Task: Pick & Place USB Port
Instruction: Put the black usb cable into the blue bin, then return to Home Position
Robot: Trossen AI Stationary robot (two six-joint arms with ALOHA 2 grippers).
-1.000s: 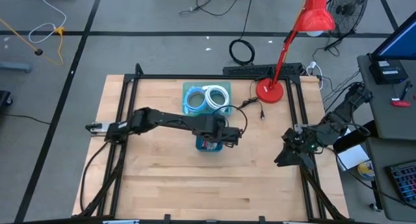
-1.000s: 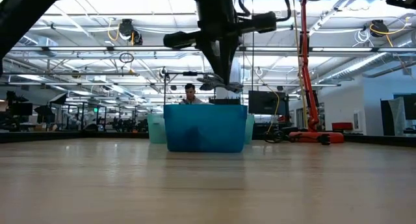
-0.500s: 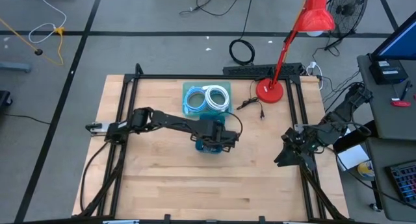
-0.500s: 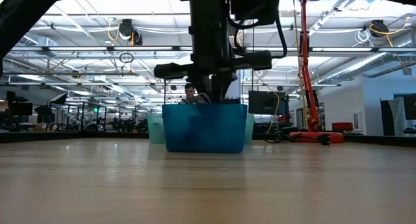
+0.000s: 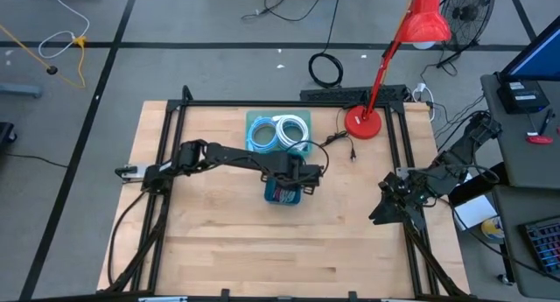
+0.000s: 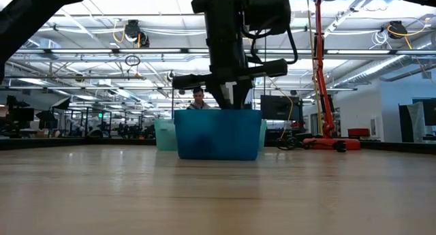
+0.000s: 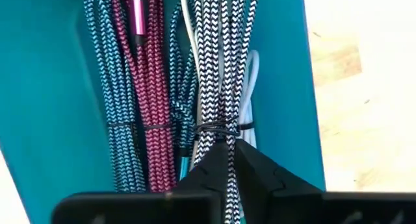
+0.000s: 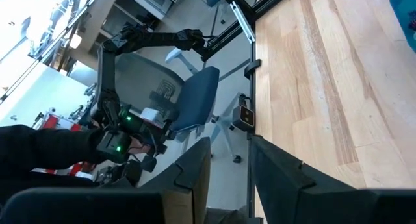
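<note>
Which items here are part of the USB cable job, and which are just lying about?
Job: left gripper, black-and-white braided cable, blue bin, teal bin.
Lying about: red lamp, black loose cable, idle right gripper.

Open-plan robotics lab

A wooden table in a black frame stands on grey floor; monitors, ceiling ducts and a red lamp surround it.

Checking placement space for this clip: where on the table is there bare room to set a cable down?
Bare wood lies along the table front edge, below the blue bin, and left of the left pincer. Crowded at the back: the cable tray and red lamp base.
</note>
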